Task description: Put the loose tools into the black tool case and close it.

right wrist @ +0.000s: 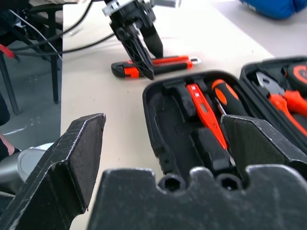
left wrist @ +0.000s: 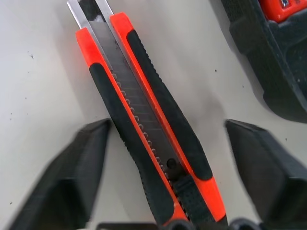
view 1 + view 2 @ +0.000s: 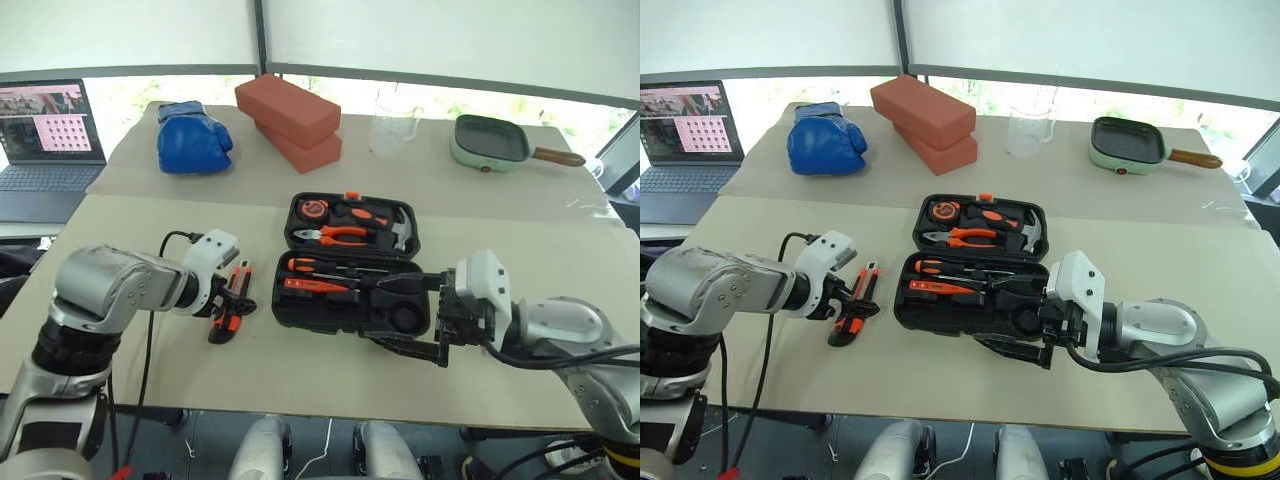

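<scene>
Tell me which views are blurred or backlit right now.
Left wrist view: the utility knife is sharp, the left gripper's fingers soft and smeared. Right wrist view: its own fingers are in focus, the black tool case clear. Head views: bright windows behind, table evenly lit.

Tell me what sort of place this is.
Probably a robot test or demo room: unrelated props on one covered table, namely red bricks, a blue boxing glove and a frying pan, beside a running laptop.
</scene>
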Available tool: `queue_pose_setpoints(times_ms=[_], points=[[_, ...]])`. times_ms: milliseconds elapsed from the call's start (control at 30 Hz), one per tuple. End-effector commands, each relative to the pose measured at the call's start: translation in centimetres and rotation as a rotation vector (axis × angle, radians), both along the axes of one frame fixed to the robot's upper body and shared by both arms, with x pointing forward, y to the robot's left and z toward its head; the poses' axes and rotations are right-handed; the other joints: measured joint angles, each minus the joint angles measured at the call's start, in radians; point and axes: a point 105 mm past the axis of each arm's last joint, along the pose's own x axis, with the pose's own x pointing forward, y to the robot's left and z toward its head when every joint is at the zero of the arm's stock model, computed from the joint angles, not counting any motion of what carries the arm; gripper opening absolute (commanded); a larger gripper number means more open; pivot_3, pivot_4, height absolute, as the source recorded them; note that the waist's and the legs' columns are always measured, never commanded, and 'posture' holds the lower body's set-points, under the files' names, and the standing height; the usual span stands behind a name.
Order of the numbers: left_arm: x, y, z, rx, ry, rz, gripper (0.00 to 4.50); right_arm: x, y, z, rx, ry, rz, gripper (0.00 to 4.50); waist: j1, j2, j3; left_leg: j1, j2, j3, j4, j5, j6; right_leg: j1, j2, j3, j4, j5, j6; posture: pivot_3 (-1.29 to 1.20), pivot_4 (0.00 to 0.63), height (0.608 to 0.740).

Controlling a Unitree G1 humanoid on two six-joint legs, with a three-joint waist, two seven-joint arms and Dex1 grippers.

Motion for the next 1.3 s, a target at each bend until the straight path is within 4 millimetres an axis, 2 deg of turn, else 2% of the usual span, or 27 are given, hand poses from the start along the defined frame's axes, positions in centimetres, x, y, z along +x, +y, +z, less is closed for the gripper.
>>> queue_pose_setpoints(times_ms=[33,67,133,200,300,400,500,567,600,667,733,833,1000,1133,1300], points=[[-0.2,0.3,-1.8,0.002,0.067,0.041,2.4,-0.4,-0.3,1.2,0.01,-0.048,-0.004,4.5,0.002,0.0,0.0,0.0,0.0,0.0,0.0,0.0,0.0,0.0,0.0,0.0,0.0,0.0,0.0,0.0,0.15,0.738],[0.0,0.7,-1.8,0.005,0.06,0.054,1.95,-0.4,-0.4,1.2,0.009,-0.048,-0.006,4.5,0.002,0.0,0.0,0.001,0.0,0.0,0.0,0.0,0.0,0.0,0.0,0.0,0.0,0.0,0.0,0.0,0.15,0.738],[0.7,1.5,-1.4,0.008,0.005,0.075,1.57,-0.5,-0.7,1.2,0.003,-0.046,-0.011,4.5,0.002,0.001,-0.001,0.002,0.0,0.0,0.0,0.0,0.0,0.001,0.0,0.0,0.0,0.0,0.0,0.0,0.15,0.738],[1.6,2.3,-0.6,0.021,-0.066,0.083,1.55,-0.5,-0.8,1.2,-0.002,-0.043,-0.013,4.5,0.002,0.003,-0.002,0.004,0.0,0.0,0.0,0.0,0.0,0.003,0.0,0.0,0.0,0.0,0.0,0.0,0.15,0.738],[4.2,3.2,2.7,0.029,-0.289,0.043,1.54,-0.5,-1.1,1.2,-0.011,-0.036,-0.013,4.5,0.001,0.002,-0.001,0.006,0.001,0.0,0.0,0.0,-0.001,0.005,0.001,0.0,0.0,-0.001,-0.001,0.0,0.15,0.738],[5.7,1.9,6.9,0.001,-0.491,-0.143,1.53,-0.6,-1.7,0.7,-0.039,-0.013,-0.022,4.5,0.001,0.0,0.0,0.003,0.001,0.0,0.0,0.001,-0.002,0.002,0.001,0.0,0.0,0.0,-0.003,0.0,0.15,0.738],[5.4,-0.4,8.9,0.0,-0.601,-0.409,1.53,-0.8,-2.2,0.4,-0.057,0.004,-0.025,4.5,0.005,-0.001,0.0,-0.003,0.001,0.0,0.0,0.001,-0.001,-0.003,0.001,-0.001,-0.002,0.001,-0.002,0.0,0.15,0.738],[4.8,-1.5,9.0,-0.008,-0.617,-0.532,1.53,-0.9,-2.4,0.4,-0.058,0.008,-0.029,4.5,0.005,0.0,0.0,-0.003,0.0,0.001,0.0,0.0,0.0,-0.003,0.0,-0.001,-0.003,0.001,-0.002,0.0,0.15,0.738],[3.8,-3.8,8.9,-0.066,-0.584,-0.672,1.53,-0.9,-2.5,0.4,-0.057,0.014,-0.039,4.5,0.004,0.0,0.0,-0.003,0.0,0.002,0.0,0.0,0.001,-0.002,0.0,-0.001,-0.004,0.001,-0.002,0.0,0.15,0.738],[1.9,-6.6,8.2,-0.109,-0.495,-0.905,1.53,-1.1,-2.7,0.3,-0.056,0.025,-0.05,4.5,0.006,0.0,0.0,-0.004,-0.001,0.002,0.0,-0.001,0.001,-0.002,0.001,-0.001,-0.005,0.0,-0.001,0.0,0.15,0.738],[0.8,-7.6,7.7,-0.097,-0.434,-1.057,1.53,-1.5,-2.7,0.2,-0.057,0.032,-0.053,4.5,0.012,-0.001,0.0,-0.005,-0.001,0.003,0.0,-0.001,0.001,-0.003,0.001,-0.002,-0.005,0.0,-0.001,0.0,0.15,0.738],[0.2,-8.9,6.8,-0.061,-0.362,-1.18,1.53,-1.8,-2.7,0.1,-0.053,0.04,-0.071,4.5,0.008,-0.001,0.0,-0.005,-0.001,0.003,0.0,-0.001,0.002,-0.003,0.002,-0.001,-0.005,0.0,0.0,0.0,0.15,0.738],[0.0,-11.6,5.1,-0.003,-0.293,-1.286,1.53,-2.2,-2.7,-0.1,-0.036,0.041,-0.114,4.5,0.003,-0.001,0.0,-0.005,-0.001,0.001,0.0,-0.001,0.002,-0.002,0.002,-0.001,-0.004,0.0,0.0,0.0,0.15,0.738],[0.0,-12.5,3.6,0.068,-0.221,-1.327,1.53,-2.6,-2.6,-0.2,-0.022,0.04,-0.142,4.5,0.002,-0.001,0.0,-0.005,-0.001,0.001,0.001,-0.001,0.002,-0.002,0.003,0.0,-0.004,-0.001,0.001,0.0,0.15,0.738],[0.9,-12.9,1.8,0.144,-0.139,-1.289,1.53,-2.8,-2.7,-0.1,-0.016,0.028,-0.176,4.5,-0.001,-0.001,0.0,-0.005,-0.001,0.0,0.002,-0.001,0.002,-0.002,0.002,0.0,-0.003,-0.001,0.001,0.0,0.15,0.738]])
